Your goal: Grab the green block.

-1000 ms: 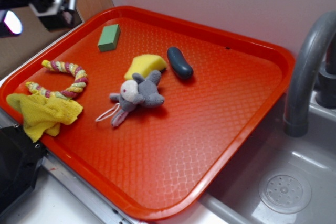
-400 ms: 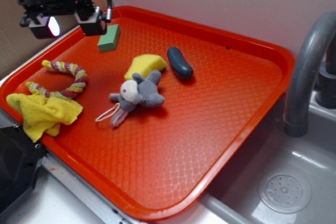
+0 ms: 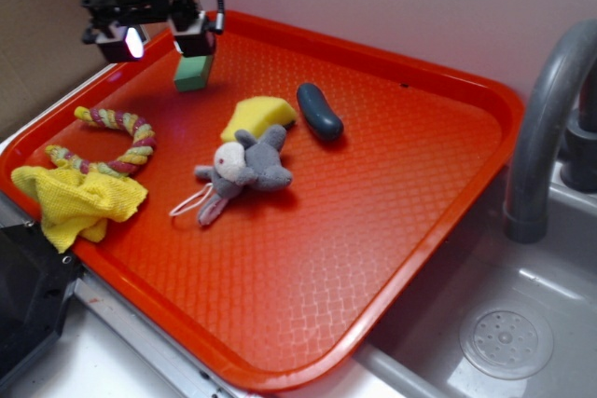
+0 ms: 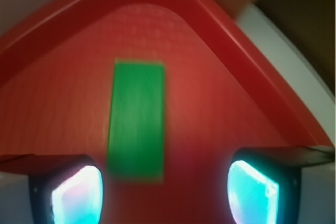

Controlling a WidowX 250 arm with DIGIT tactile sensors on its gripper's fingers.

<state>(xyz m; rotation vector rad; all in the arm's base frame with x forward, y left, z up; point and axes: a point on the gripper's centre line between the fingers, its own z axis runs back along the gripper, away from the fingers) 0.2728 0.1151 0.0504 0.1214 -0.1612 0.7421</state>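
Observation:
The green block (image 3: 193, 73) is a small flat rectangle lying on the orange tray (image 3: 392, 165) near its far left corner. In the wrist view the green block (image 4: 136, 121) lies lengthwise ahead of and between the two lit fingertips (image 4: 79, 195), nearer the left one. My gripper (image 3: 159, 36) hangs above the tray just over the block's far end, partly covering it in the exterior view. Its jaws stand wide apart and hold nothing (image 4: 165, 192).
On the tray lie a yellow wedge sponge (image 3: 258, 116), a dark blue-grey pickle-shaped piece (image 3: 319, 111), a grey plush toy (image 3: 244, 169), a striped rope ring (image 3: 117, 142) and a yellow cloth (image 3: 79, 198). A grey faucet (image 3: 546, 128) and sink (image 3: 504, 337) stand at the right.
My gripper has moved right from the far left corner, coming over the green block. The block and the other things have not moved.

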